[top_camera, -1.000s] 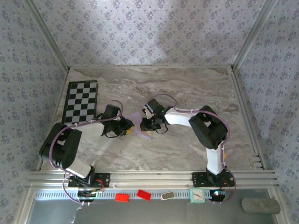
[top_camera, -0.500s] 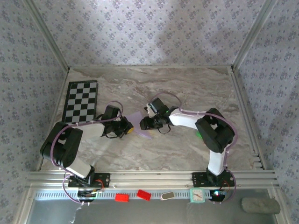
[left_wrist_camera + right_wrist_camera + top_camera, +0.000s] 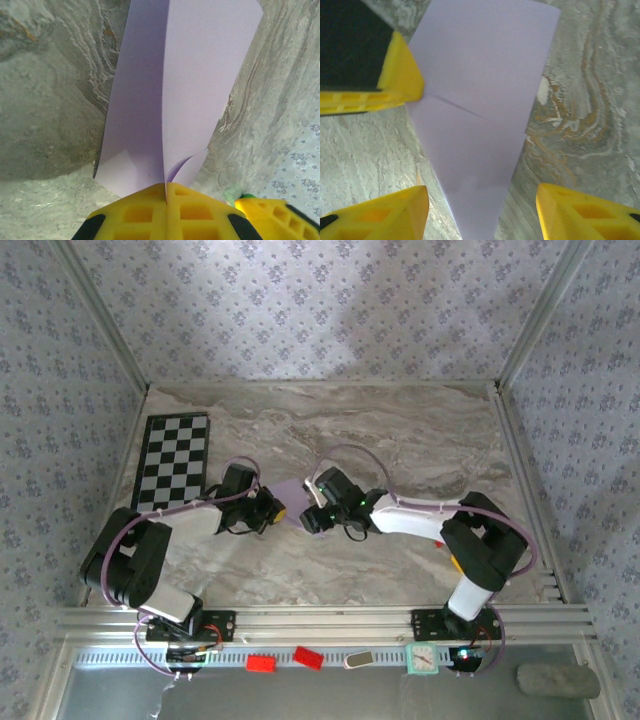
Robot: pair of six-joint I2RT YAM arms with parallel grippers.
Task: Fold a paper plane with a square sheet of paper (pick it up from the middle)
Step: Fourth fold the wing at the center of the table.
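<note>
Spreading wider than a second ago, right claw (image 3: 480, 215) is sliding its elbow toward the right edge of the table (image 3: 420, 430) and straddling the tip of the paper (image 3: 480, 65) without touching it. Left claw (image 3: 165, 192) is pinching the paper along its crease, so the fold seems to be passing into its keeping. Paper is sitting just left of table centre, long axis running along that crease, narrow end nearest the claws.

Soft diffuse light, weak shadows; wrist views slightly blurred.
</note>
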